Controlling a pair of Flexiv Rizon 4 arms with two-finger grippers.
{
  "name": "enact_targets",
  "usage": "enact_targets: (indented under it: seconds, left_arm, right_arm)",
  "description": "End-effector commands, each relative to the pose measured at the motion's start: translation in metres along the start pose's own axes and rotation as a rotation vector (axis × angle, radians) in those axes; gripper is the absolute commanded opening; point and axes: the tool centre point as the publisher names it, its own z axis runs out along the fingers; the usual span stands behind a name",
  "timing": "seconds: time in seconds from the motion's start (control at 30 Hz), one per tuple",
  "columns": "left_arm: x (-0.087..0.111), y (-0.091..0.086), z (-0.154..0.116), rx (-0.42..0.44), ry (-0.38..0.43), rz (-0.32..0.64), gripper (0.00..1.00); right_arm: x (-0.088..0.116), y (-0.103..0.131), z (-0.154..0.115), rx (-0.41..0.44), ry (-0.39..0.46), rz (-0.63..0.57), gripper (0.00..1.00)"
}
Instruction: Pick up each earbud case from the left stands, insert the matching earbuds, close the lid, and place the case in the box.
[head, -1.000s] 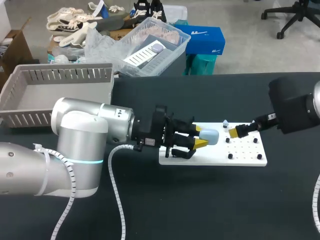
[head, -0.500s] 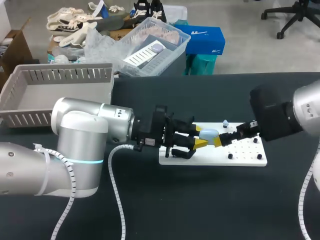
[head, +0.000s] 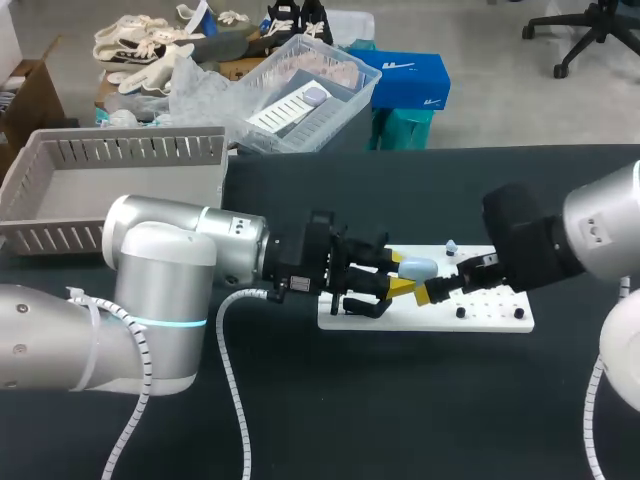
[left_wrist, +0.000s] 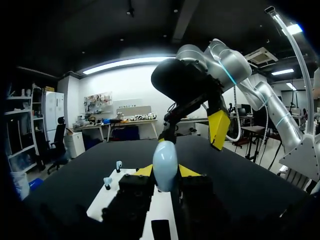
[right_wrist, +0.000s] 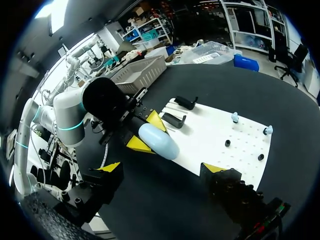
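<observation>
Two arms face each other over a white board (head: 480, 318) on the black tabletop (head: 300, 420). At far left stands a grey slatted box (head: 110, 175). The left gripper (head: 402, 273) is clamped on a pale-blue earbud case (head: 418, 268), held above the board's left part, just right of two black stands (right_wrist: 175, 120). The right gripper (right_wrist: 162, 168), fingers spread wide, sits just right of the case without touching it. Two small blue earbuds (right_wrist: 234, 117) stand on pegs along the board's far edge.

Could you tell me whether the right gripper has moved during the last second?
Yes. The right gripper has moved left across the board, toward the case held in the left gripper.
</observation>
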Motion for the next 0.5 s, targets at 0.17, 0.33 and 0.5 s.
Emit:
enact_targets:
  seconds: [0.17, 0.33, 0.5]
  left_arm:
    - [0.001, 0.0, 0.001, -0.002, -0.001, 0.001, 0.0]
    - [0.001, 0.0, 0.001, -0.002, -0.001, 0.001, 0.0]
    - [0.001, 0.0, 0.001, -0.002, -0.001, 0.001, 0.0]
  right_arm:
    - [-0.001, -0.007, 0.005, 0.02, -0.004, 0.019, 1.0]
    - [-0.003, -0.012, 0.003, 0.04, -0.008, 0.026, 1.0]
    - [-0.007, -0.016, 0.003, 0.052, -0.011, 0.046, 1.0]
